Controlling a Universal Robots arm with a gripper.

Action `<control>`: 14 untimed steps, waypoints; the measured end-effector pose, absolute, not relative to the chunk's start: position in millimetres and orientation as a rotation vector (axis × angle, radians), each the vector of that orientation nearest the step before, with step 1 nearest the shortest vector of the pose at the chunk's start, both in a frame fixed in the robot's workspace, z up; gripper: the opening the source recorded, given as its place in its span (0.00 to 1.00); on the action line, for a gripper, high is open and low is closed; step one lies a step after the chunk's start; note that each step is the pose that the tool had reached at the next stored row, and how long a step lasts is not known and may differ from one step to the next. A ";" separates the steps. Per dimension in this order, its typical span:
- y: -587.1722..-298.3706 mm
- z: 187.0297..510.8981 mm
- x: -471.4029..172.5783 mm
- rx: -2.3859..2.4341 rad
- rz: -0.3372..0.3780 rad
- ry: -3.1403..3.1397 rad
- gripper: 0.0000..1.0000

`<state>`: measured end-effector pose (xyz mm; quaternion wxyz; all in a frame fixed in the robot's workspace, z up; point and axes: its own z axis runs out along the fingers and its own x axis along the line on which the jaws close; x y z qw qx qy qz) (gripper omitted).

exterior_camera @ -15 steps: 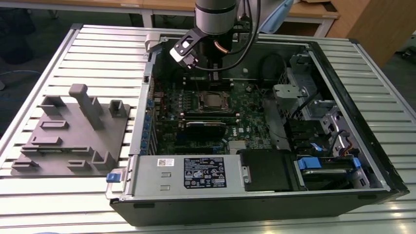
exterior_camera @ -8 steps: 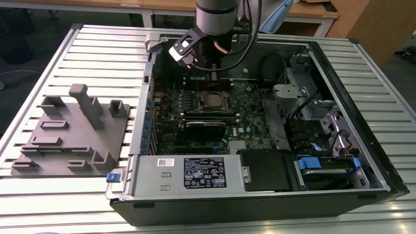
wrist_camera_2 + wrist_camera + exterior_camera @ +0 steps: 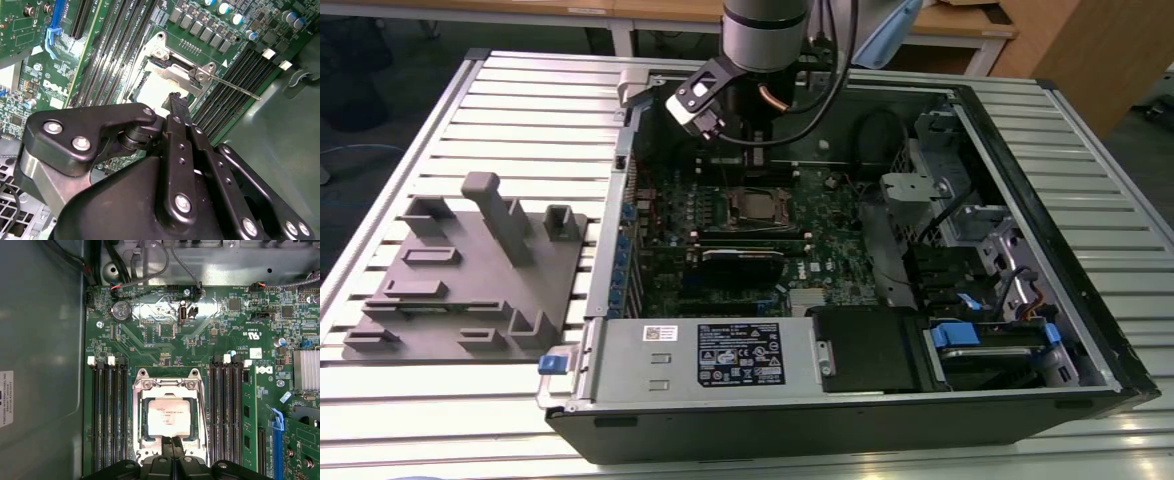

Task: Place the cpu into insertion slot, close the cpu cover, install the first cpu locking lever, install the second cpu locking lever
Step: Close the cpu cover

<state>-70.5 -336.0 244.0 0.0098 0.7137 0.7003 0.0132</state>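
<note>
Inside the insertion slot (image 3: 144,416), just beside the end effector (image 3: 171,442) — clenched, grasping nothing — cpu (image 3: 167,416) lying flat

The end effector (image 3: 171,441) hides one edge of the cpu cover (image 3: 169,385).

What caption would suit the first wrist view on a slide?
Shut gripper at the edge of the cpu on the motherboard.

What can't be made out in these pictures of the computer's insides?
- First wrist view: one edge of the cpu and that end of the cover, hidden behind the shut tool.
- Second wrist view: part of the cpu, blocked by the tool.
- Exterior view: the back part of the case, covered by the arm; the cpu is too small for detail.
</note>
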 end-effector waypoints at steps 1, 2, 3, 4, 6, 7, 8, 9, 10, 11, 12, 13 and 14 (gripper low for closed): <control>-336.0 244.0 -70.5 2.227 0.041 2.187 0.10; -336.0 243.9 -70.5 2.224 0.041 2.191 0.10; -336.0 243.9 -70.5 2.218 0.041 2.196 0.10; -336.0 243.8 -70.5 2.210 0.041 2.204 0.10; -336.0 243.6 -70.5 2.188 0.041 2.226 0.10; -336.0 243.5 -70.5 2.174 0.040 2.239 0.10; -336.0 243.3 -70.5 2.162 0.040 2.251 0.10; -336.0 243.2 -70.6 2.149 0.040 2.263 0.10; -336.0 243.1 -70.6 2.136 0.039 2.275 0.10; -336.0 243.0 -70.6 2.125 0.039 2.286 0.10; -336.0 242.9 -70.6 2.114 0.039 2.295 0.10; -336.1 242.8 -70.6 2.104 0.039 2.304 0.10; -336.1 242.7 -70.7 2.095 0.039 2.313 0.10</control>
